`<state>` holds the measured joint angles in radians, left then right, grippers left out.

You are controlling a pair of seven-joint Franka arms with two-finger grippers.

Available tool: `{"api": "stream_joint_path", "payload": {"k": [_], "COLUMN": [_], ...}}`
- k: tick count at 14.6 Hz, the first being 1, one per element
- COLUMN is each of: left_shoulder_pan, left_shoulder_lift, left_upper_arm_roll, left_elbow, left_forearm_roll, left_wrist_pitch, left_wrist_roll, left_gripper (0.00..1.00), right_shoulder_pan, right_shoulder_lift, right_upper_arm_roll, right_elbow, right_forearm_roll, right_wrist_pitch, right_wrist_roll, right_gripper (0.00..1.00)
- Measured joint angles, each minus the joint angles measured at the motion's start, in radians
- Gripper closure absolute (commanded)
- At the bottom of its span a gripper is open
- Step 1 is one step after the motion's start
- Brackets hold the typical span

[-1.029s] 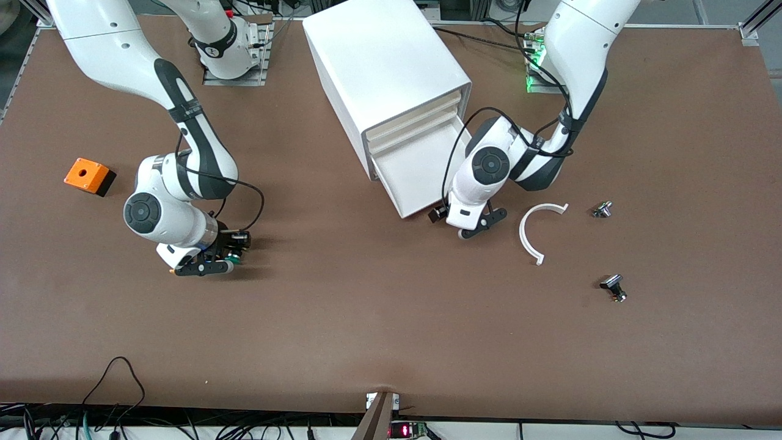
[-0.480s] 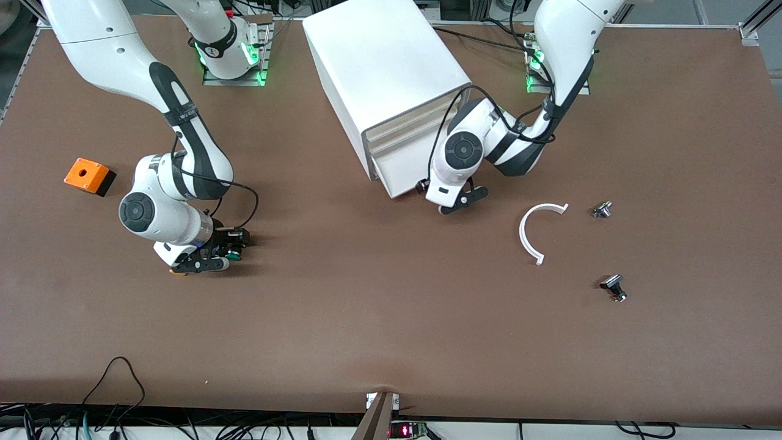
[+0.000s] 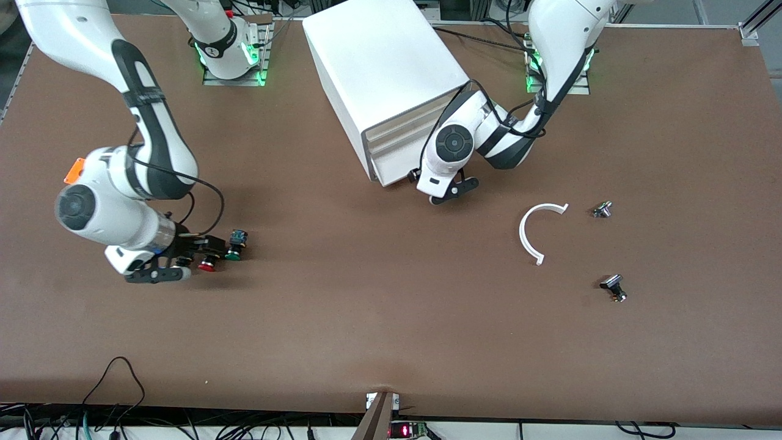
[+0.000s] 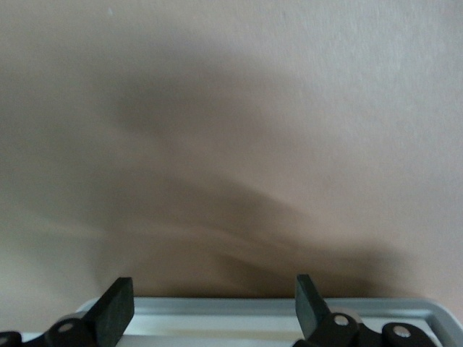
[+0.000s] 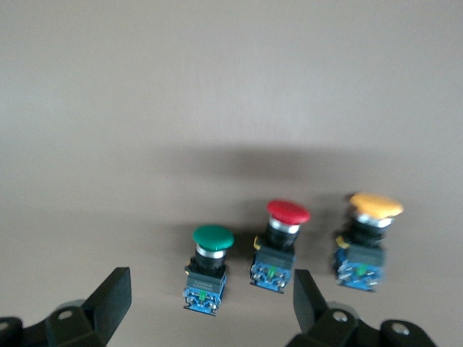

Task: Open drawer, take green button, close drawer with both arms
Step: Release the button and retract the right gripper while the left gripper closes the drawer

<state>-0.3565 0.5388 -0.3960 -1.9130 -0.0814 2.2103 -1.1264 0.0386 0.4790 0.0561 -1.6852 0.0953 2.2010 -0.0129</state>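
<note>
The green-capped button (image 3: 234, 245) lies on the table with its blue end up beside the red-capped one (image 3: 206, 265). In the right wrist view the green button (image 5: 210, 266), the red one (image 5: 281, 243) and the yellow one (image 5: 367, 237) lie in a row. My right gripper (image 3: 174, 261) (image 5: 210, 303) hangs open and empty well above them. The drawer (image 3: 396, 170) is pushed nearly flush into the white cabinet (image 3: 379, 61). My left gripper (image 3: 435, 183) (image 4: 213, 307) is open against the drawer's front, whose white rim (image 4: 268, 312) shows between the fingers.
An orange box (image 3: 73, 171) is mostly hidden by the right arm. A white curved strip (image 3: 529, 235) and two small metal parts (image 3: 602, 209) (image 3: 614, 287) lie toward the left arm's end of the table.
The left gripper has pushed the open drawer into the cabinet. The right gripper has let go of the green button, risen and drawn back toward the right arm's end, uncovering the buttons.
</note>
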Motion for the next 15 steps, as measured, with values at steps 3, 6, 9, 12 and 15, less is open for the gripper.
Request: {"api": "stream_joint_path", "payload": {"k": [3, 6, 9, 12, 15], "left_shoulder_pan": [-0.004, -0.019, -0.035, -0.042, -0.042], "left_shoulder_lift": [0.0, 0.0, 0.0, 0.0, 0.001], "left_upper_arm_roll": [-0.019, -0.027, -0.034, -0.037, -0.037], "left_elbow": [-0.001, -0.003, -0.005, -0.005, -0.006], "left_forearm_roll": [-0.024, -0.044, -0.045, -0.045, -0.045], "left_wrist_pitch": [-0.001, -0.004, -0.005, -0.008, -0.012], "left_wrist_roll": [0.0, -0.003, -0.008, -0.009, -0.011], "left_gripper": [0.01, 0.01, 0.01, 0.01, 0.01], "right_shoulder_pan": [0.0, -0.001, -0.002, -0.002, 0.0], "right_shoulder_lift": [-0.062, -0.144, -0.218, -0.283, -0.334], "right_upper_arm_roll": [-0.001, -0.022, -0.031, -0.03, -0.027], "right_elbow": [0.059, 0.129, 0.202, 0.215, 0.216], "right_forearm_roll": [-0.009, -0.018, -0.04, -0.059, -0.062], "right_wrist_pitch": [-0.07, -0.222, -0.396, -0.465, -0.526], "right_wrist_roll": [-0.003, -0.003, 0.006, 0.034, 0.043], "right_gripper": [0.01, 0.01, 0.01, 0.01, 0.01]}}
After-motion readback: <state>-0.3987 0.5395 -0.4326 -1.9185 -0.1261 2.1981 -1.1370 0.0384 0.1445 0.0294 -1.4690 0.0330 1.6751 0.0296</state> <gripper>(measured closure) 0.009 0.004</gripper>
